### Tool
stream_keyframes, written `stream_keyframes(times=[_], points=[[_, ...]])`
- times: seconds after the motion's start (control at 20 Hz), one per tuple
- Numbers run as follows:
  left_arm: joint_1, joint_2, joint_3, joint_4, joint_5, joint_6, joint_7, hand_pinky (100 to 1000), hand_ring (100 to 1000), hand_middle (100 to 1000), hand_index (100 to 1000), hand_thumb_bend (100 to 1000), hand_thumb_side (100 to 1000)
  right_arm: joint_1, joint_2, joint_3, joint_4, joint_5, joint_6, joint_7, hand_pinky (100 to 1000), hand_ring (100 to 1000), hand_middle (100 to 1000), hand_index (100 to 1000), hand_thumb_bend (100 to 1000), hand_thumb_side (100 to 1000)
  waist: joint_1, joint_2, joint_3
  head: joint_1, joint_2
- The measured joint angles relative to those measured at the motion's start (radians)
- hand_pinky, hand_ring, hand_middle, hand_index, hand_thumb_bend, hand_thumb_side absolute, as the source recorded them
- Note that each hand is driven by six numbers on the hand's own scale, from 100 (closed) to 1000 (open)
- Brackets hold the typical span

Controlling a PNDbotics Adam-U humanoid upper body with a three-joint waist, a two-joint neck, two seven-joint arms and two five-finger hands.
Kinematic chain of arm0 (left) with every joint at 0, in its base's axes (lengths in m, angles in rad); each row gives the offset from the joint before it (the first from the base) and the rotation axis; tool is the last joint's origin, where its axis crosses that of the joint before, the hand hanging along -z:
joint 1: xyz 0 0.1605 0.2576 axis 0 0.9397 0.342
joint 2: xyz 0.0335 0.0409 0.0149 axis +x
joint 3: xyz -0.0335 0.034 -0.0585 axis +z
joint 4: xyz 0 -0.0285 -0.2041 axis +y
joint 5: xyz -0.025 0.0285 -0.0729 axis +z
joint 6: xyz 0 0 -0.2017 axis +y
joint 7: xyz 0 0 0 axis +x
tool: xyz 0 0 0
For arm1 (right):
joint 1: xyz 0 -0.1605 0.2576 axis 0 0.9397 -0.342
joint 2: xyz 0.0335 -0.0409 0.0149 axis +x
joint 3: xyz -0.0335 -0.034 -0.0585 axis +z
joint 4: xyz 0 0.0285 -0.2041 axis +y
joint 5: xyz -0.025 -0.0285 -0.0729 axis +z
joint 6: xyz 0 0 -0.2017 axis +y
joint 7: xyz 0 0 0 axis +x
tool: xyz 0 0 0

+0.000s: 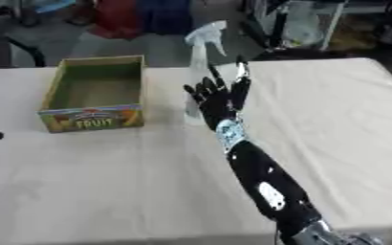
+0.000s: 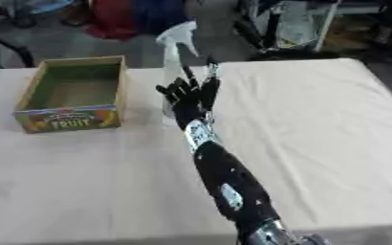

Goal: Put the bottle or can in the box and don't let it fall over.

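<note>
The right hand (image 1: 219,98) was spread open beside the tall spray bottle (image 1: 201,57); it could've easily been knocked over before reaching the box (image 1: 95,93).

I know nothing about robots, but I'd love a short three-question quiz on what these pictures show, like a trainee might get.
1. True or false: the clear plastic spray bottle already stands inside the open cardboard fruit box.
2. Which hand reaches toward the bottle?
A. left
B. right
3. Fill in: the box lies to the bottle's ____ in the view.

Key:
1. False; it stands upright on the white table, outside the empty box.
2. B; the black right hand, fingers spread, is by the bottle.
3. Left.
</note>
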Motion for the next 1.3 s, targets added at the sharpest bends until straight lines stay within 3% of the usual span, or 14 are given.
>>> stream_keyframes(times=[0.8, 1.3], points=[[-0.001, 0.0, -0.008, 0.003, 0.005, 0.005, -0.005, 522, 294, 344, 953, 511, 1000, -0.074, 0.002, -0.036, -0.083, 0.027, 0.085, -0.26, 523, 265, 245, 1000, 363, 962, 0.0, -0.015, 0.017, -0.025, 0.0], [-0.002, 0.0, -0.018, 0.006, 0.008, 0.011, -0.011, 521, 293, 343, 952, 514, 1000, -0.136, -0.004, -0.042, -0.122, 0.025, 0.095, -0.307, 535, 278, 252, 1000, 326, 907, 0.0, -0.019, 0.027, -0.039, 0.0]])
